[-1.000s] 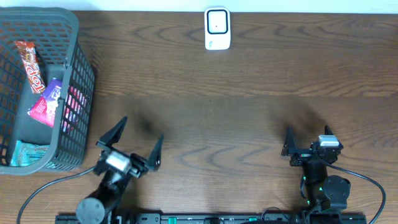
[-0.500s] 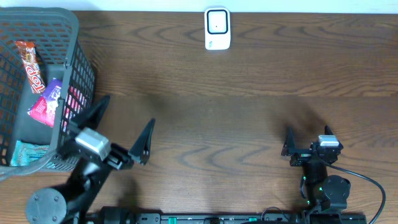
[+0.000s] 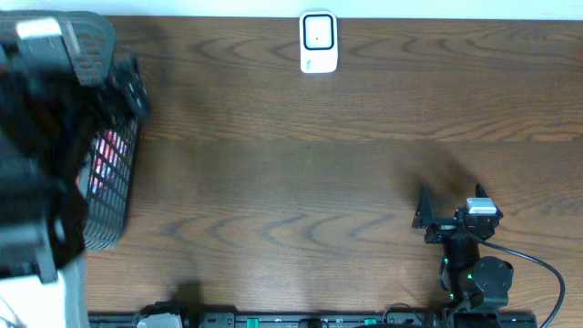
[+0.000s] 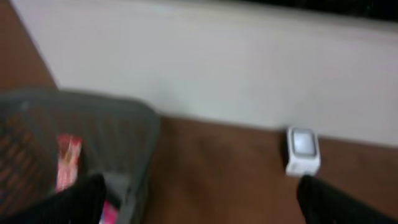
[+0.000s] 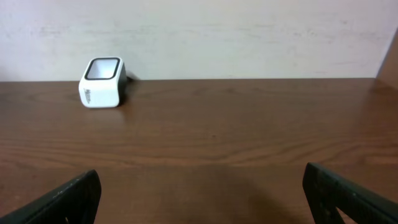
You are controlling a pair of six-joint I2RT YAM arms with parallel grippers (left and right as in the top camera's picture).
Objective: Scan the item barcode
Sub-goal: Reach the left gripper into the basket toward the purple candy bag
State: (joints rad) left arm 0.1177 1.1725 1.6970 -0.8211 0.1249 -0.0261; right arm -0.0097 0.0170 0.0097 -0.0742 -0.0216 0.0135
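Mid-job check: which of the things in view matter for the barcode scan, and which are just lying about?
For the job: white scanner; grey basket holding a red snack packet; left gripper, open and empty; right gripper, open and empty.
Just lying about: nothing.

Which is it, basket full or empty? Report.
Not empty: the basket holds a red packet; pink wrapping shows through its mesh. How full: cannot tell.

1 basket at left, 1 scanner far centre, 1 left gripper, 1 right gripper, 2 packets seen in the basket.
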